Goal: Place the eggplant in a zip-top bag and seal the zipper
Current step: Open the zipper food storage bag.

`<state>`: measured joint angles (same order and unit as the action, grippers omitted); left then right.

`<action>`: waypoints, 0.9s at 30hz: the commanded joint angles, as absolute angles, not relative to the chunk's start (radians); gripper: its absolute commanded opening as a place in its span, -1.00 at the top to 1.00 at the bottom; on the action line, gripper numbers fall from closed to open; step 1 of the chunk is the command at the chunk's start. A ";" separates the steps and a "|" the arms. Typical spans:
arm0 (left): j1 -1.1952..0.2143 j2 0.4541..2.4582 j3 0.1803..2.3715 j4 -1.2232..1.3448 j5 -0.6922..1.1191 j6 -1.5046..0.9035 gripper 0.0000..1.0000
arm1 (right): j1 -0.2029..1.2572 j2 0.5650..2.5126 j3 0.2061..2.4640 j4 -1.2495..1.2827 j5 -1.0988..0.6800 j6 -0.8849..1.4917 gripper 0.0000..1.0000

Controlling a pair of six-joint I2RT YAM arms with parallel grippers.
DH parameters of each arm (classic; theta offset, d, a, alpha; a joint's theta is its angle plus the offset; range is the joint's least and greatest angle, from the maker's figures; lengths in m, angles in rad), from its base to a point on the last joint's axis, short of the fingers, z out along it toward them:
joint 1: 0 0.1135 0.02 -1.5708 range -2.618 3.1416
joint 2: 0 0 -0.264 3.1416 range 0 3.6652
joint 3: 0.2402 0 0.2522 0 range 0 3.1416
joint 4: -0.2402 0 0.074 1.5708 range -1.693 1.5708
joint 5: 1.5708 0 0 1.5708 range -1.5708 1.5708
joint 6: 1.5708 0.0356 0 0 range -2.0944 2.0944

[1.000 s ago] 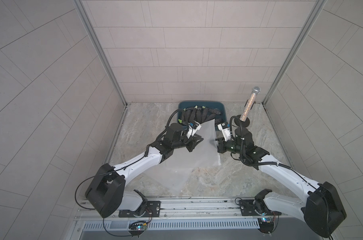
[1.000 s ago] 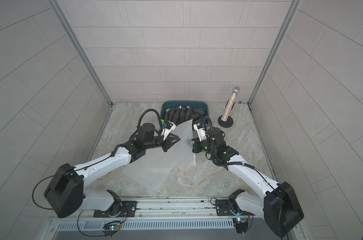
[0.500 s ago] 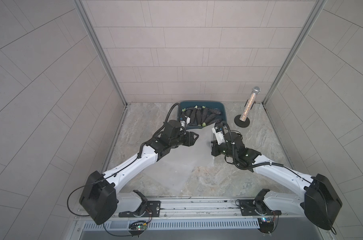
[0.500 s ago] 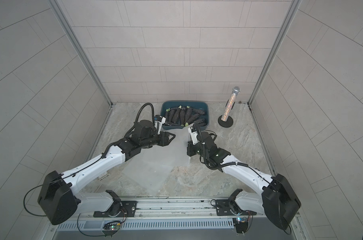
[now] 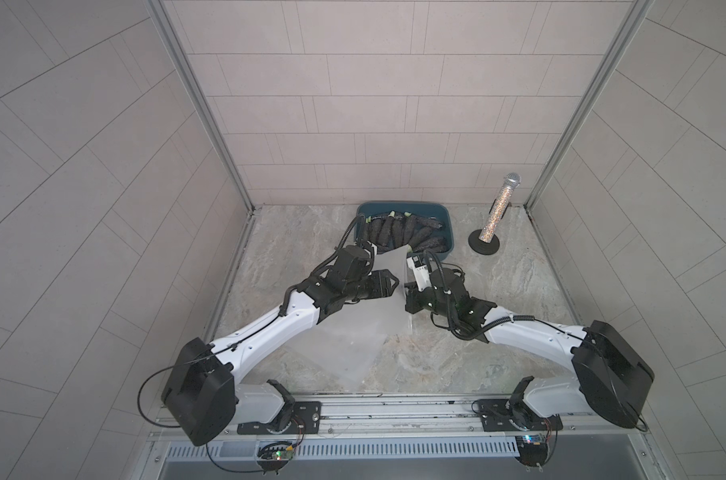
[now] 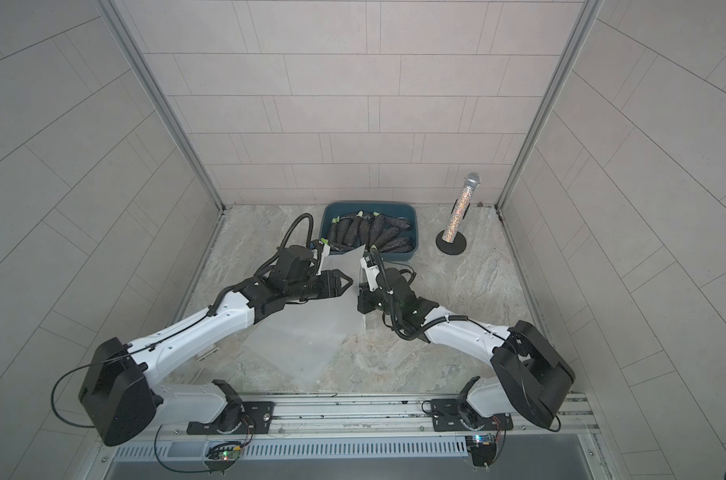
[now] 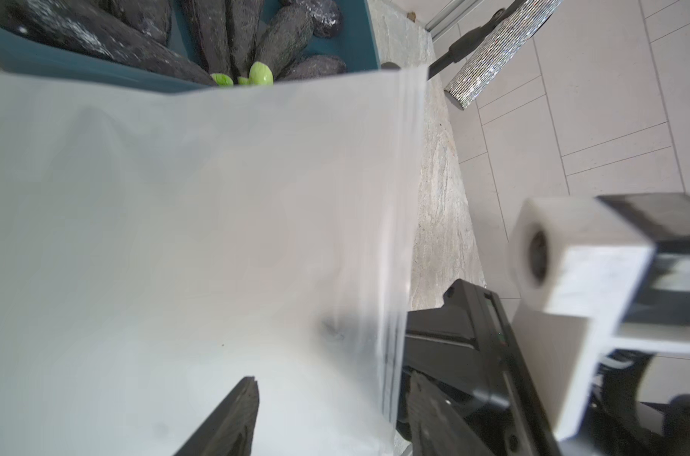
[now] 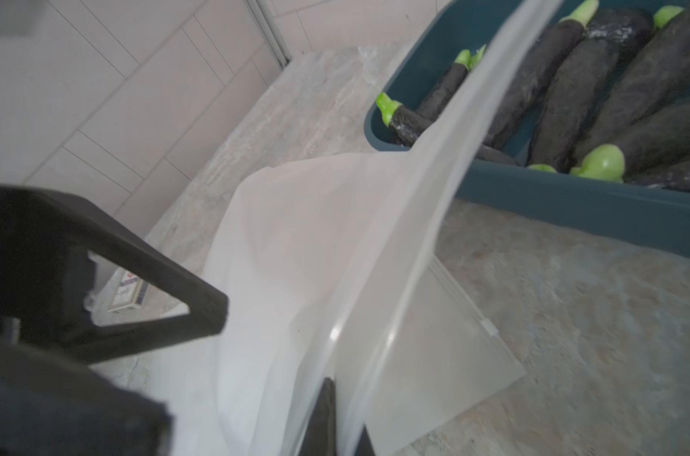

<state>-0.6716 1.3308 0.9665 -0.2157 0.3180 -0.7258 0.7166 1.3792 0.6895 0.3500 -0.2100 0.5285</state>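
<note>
The right pincer [image 5: 408, 296] is clamped on the zipper edge of the zip-top bag [image 5: 378, 324], holding it raised just in front of the teal bin [image 5: 403, 206]. The left pincer [image 7: 331, 379] stands apart, straddling that edge. The eggplants [image 5: 398, 232] lie inside the bin on the counter [image 5: 498, 311].

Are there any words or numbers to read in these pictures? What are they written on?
No text here reads clearly.
White camera block on the right arm: small dark print, too small to read.
Small sticker on the tabletop: a red mark and barcode-like stripes, too blurred to read.
Zip-top bag, eggplants, blue bin, glitter microphone: no writing visible.
</note>
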 commanded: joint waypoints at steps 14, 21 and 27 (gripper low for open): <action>-0.697 1.394 1.023 -0.203 0.284 -0.730 -0.33 | 0.726 1.439 0.684 0.464 -0.259 0.577 1.00; -0.708 1.438 1.058 -0.247 0.228 -0.678 -0.32 | 0.732 1.438 0.693 0.440 -0.252 0.572 1.00; -0.721 1.447 1.089 -0.323 0.134 -0.623 -0.12 | 0.733 1.416 0.701 0.390 -0.222 0.562 1.00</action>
<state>-0.7105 1.4483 1.0470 -0.2607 0.2096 -0.6685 0.7265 1.4342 0.6750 0.4240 -0.2470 0.5652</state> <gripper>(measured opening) 0.572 0.041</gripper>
